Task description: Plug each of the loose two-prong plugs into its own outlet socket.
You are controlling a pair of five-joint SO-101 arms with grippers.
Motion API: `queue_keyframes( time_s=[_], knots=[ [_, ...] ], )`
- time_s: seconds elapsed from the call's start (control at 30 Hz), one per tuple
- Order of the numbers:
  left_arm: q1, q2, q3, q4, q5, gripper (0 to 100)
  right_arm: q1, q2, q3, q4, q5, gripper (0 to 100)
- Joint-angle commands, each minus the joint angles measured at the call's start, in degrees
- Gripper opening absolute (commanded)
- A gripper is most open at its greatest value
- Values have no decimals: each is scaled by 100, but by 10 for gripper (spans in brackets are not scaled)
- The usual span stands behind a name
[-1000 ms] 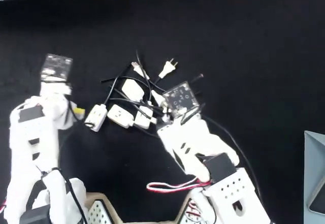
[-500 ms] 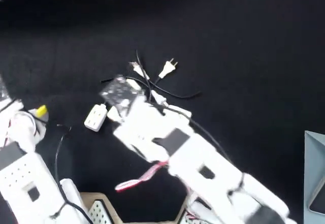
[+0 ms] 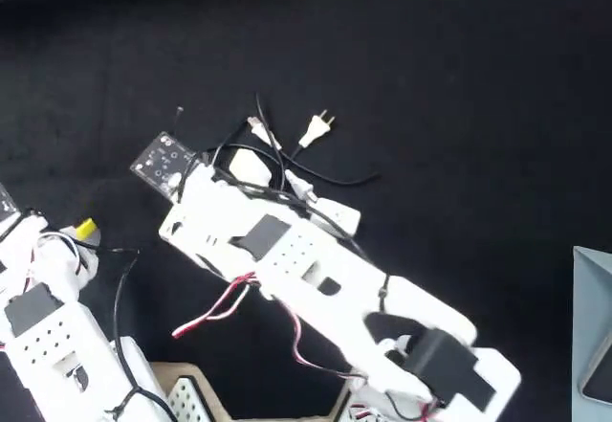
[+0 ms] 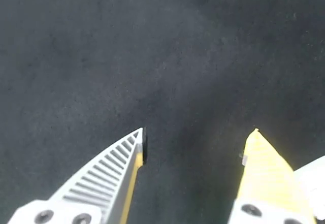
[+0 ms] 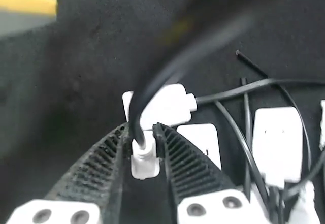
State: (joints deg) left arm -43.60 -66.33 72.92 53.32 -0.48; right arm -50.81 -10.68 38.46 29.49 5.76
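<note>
Right gripper [image 5: 142, 132] pinching a white plug [image 5: 143, 164] on a black cord [image 5: 170, 74], close by white sockets [image 5: 163, 104] left of centre, another loose plug [image 3: 314, 132] farther back, left gripper [image 4: 195, 137] spread over black table [image 4: 152, 41], near left.

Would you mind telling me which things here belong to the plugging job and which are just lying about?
Job in hand:
- white plug, clamped in the right gripper
- loose two-prong plug
- white outlet sockets
- left gripper, open over bare table

Just lying about:
- grey object at the table's right edge
- black table
</note>
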Motion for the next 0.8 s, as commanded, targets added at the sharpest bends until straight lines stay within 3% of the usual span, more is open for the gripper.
queue_keyframes(
  time_s=[0.0,0.53,0.77],
  knots=[
    [-40,-79,31,-26,44,310,-88,215,-180,-677,26,12],
    [-48,-79,198,-167,18,310,-281,1218,-180,-1829,431,12],
    [-48,-79,303,-343,18,310,-281,1332,-295,-1873,431,12]
  ],
)
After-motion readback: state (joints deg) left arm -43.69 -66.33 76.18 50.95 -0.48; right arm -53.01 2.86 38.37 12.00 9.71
